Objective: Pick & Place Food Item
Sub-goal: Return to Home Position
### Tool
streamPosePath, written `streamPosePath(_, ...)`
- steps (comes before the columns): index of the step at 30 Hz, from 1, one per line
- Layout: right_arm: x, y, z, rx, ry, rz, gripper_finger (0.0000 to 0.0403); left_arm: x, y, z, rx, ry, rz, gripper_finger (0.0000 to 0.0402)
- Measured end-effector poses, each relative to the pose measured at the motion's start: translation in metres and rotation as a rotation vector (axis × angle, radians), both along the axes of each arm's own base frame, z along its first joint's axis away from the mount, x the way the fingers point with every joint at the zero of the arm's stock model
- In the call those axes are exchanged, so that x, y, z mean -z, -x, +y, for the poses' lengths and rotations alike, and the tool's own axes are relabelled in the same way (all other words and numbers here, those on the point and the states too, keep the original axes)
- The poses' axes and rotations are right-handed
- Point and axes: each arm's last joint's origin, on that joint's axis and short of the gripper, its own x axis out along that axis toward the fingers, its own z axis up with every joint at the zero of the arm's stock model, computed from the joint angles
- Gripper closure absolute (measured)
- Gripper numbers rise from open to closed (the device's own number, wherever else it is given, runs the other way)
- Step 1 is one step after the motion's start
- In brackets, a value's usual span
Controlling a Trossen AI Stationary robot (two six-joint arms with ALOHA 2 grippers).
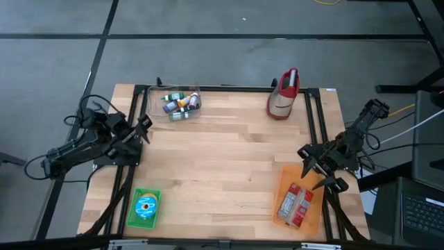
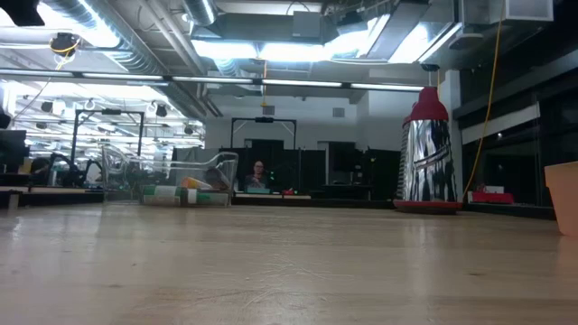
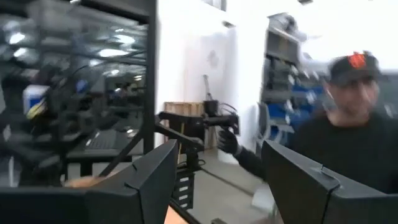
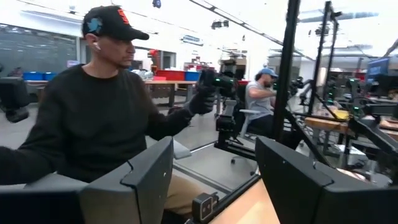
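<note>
No writing can be read: the labels on the food colouring bottles (image 1: 179,104) and the print on the red-and-white packet (image 1: 295,203) are too small, and the orange emblem on the person's (image 4: 93,118) black cap (image 4: 111,23) is not legible.

The bottles lie inside the clear bin (image 1: 196,111) at the bench's (image 1: 222,160) far left. A red-topped silver canister (image 1: 284,94) stands far right. The packet lies in an orange tray (image 1: 284,180) near right, and a green tray (image 1: 132,215) holding a blue round item sits near left.

The left gripper (image 1: 143,130) hangs at the left edge and the right gripper (image 1: 310,161) at the right edge. The wrist views show both pairs of jaws apart and empty. Only they show the person, who grips a dark handle.
</note>
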Motion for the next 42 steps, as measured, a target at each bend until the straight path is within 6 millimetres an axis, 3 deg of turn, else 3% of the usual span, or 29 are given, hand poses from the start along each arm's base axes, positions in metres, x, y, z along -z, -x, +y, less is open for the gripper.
streamPosePath(6, 0.001, -0.005, 0.003, 0.037, 0.005, 0.014, 0.0172, 0.0, 0.003, -0.003, 0.01, -0.149, -0.094, 0.0174)
streamPosePath(12, -0.006, -0.009, 0.004, 0.1, 0.002, 0.008, 0.0172, 0.01, 0.016, -0.007, -0.087, -0.109, -0.045, 0.0174)
streamPosePath(16, -0.022, -0.019, 0.011, 0.204, 0.057, 0.001, 0.0172, 0.003, 0.029, -0.009, -0.347, -0.125, 0.026, 0.0174)
streamPosePath(20, -0.036, -0.037, 0.02, 0.396, 0.148, 0.069, 0.0173, -0.013, 0.042, -0.008, -0.764, -0.174, 0.152, 0.0174)
streamPosePath(22, -0.04, -0.046, 0.024, 0.518, 0.175, 0.113, 0.0173, -0.016, 0.045, -0.007, -0.842, -0.192, 0.189, 0.0174)
streamPosePath(27, -0.044, -0.057, 0.028, 0.539, 0.252, 0.093, 0.0173, -0.03, 0.056, -0.019, -0.747, -0.424, 0.006, 0.0174)
streamPosePath(30, -0.049, -0.058, 0.027, 0.499, 0.229, 0.051, 0.0173, -0.033, 0.06, -0.024, -0.657, -0.427, -0.06, 0.0173)
streamPosePath(33, -0.05, -0.06, 0.024, 0.496, 0.201, 0.057, 0.0173, -0.035, 0.064, -0.028, -0.627, -0.322, -0.033, 0.0174)
streamPosePath(36, -0.05, -0.062, 0.021, 0.504, 0.149, 0.094, 0.0173, -0.032, 0.065, -0.029, -0.611, -0.368, -0.012, 0.0173)
streamPosePath(42, -0.038, -0.054, 0.009, 0.509, 0.176, 0.149, 0.0173, -0.014, 0.052, -0.016, -0.75, -0.374, 0.065, 0.0173)
